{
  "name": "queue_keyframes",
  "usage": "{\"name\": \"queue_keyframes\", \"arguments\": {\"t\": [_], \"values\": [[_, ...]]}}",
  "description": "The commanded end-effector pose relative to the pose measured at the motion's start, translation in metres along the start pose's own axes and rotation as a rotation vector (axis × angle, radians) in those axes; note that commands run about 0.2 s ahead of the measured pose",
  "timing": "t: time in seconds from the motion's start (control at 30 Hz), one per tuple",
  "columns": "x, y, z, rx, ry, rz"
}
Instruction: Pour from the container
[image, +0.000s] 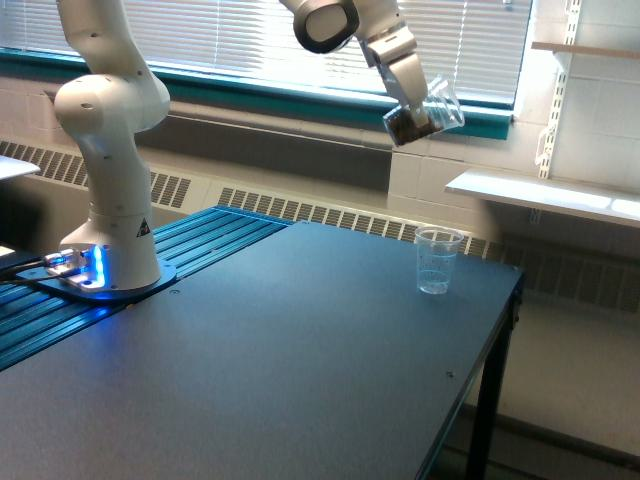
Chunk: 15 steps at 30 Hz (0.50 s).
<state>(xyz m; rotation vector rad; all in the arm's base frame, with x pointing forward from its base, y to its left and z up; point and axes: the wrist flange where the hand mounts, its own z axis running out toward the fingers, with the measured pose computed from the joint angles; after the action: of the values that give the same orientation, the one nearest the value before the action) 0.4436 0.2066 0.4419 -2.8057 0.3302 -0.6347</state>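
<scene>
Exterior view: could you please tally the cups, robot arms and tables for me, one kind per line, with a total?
Clear cups: 2, the tumbler in the hand, and the tapered cup standing on the table
Robot arms: 1
Tables: 1
Total: 4

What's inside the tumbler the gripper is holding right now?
The tilted tumbler in the gripper holds a dark brown mass at its lower end. Whether it is liquid or grains cannot be told; the gripper covers part of the wall.
</scene>
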Motion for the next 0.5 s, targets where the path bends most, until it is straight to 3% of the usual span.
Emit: {"name": "queue_keyframes", "arguments": {"t": [0.03, 0.5], "values": [[-0.016, -0.005, 0.013, -0.019, -0.024, -0.014], [-0.043, 0.000, 0.043, -0.084, -0.080, -0.036]]}}
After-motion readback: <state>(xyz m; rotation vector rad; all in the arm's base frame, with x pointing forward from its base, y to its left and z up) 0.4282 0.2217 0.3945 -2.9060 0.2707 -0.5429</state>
